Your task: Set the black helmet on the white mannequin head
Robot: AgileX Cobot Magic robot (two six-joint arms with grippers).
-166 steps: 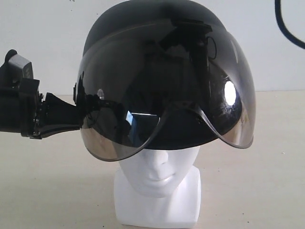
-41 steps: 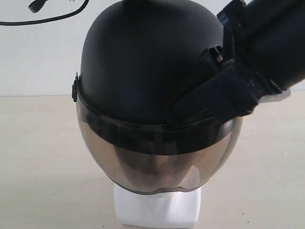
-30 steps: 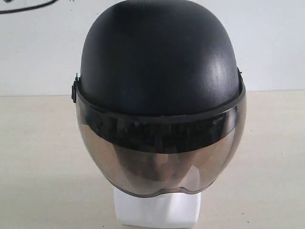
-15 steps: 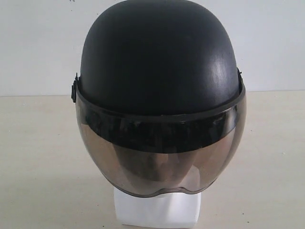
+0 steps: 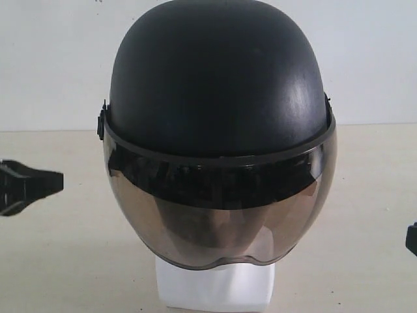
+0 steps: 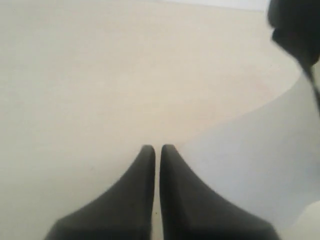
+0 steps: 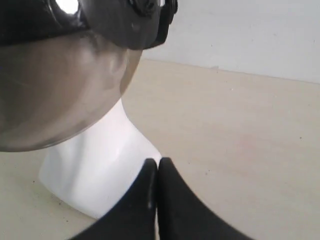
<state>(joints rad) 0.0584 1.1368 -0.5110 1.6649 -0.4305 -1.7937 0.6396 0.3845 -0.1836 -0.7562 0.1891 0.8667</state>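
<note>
Beige matte table [image 5: 58, 261]; plain white wall [image 5: 52, 65] rises behind it, meeting its far edge.

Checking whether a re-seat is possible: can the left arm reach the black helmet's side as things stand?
Probably yes: the shut left end effector sits beside the black helmet with only bare table between them.

No text, brand or number can be read; the black helmet [image 5: 215, 85] and its visor [image 5: 218, 225] seem unmarked, though the left wrist view is blurred.
</note>
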